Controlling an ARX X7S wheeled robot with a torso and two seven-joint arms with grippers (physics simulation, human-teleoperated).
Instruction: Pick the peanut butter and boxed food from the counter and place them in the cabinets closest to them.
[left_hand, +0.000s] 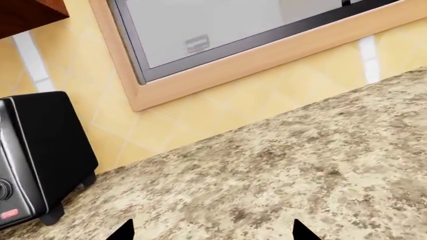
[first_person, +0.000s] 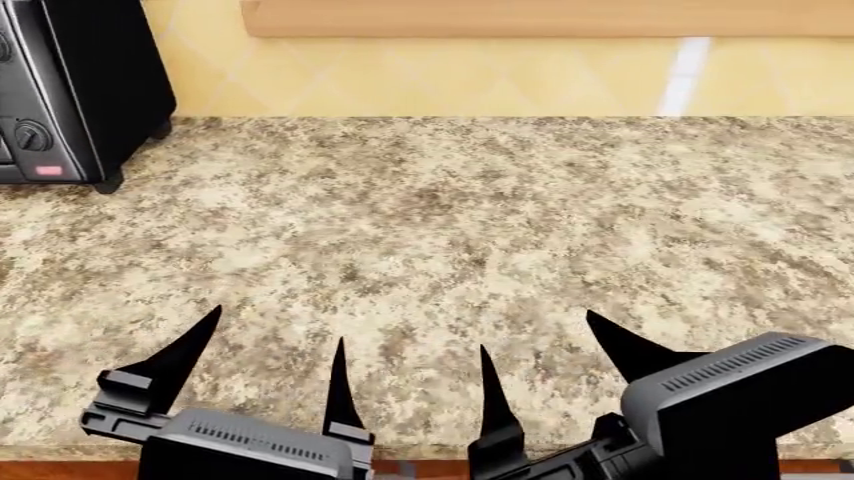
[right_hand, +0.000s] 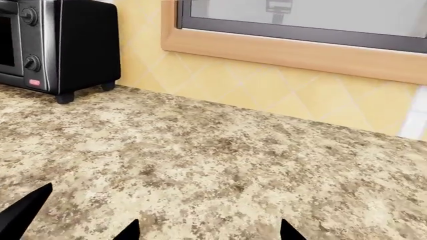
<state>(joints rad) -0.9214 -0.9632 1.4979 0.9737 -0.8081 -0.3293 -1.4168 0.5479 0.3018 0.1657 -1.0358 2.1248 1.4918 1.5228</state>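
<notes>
The speckled granite counter (first_person: 441, 220) fills the head view. The peanut butter and the boxed food are out of view in every frame. My left gripper (first_person: 274, 345) hovers over the counter's front edge, open, with nothing between its black fingers. My right gripper (first_person: 541, 345) hangs beside it, also open and empty. Only the two dark tips of the left gripper (left_hand: 213, 231) show in its wrist view, over bare counter (left_hand: 300, 165). The right gripper (right_hand: 208, 231) likewise shows just its tips above the granite counter (right_hand: 200, 160).
A black toaster oven (first_person: 74, 85) stands at the back left of the counter, also seen as the toaster oven (left_hand: 40, 155) and toaster oven (right_hand: 60, 45). Behind the counter rises a yellow tiled wall (first_person: 441, 75) with a wood-framed window (right_hand: 293, 35). A dark wooden cabinet corner (left_hand: 30, 15) hangs above.
</notes>
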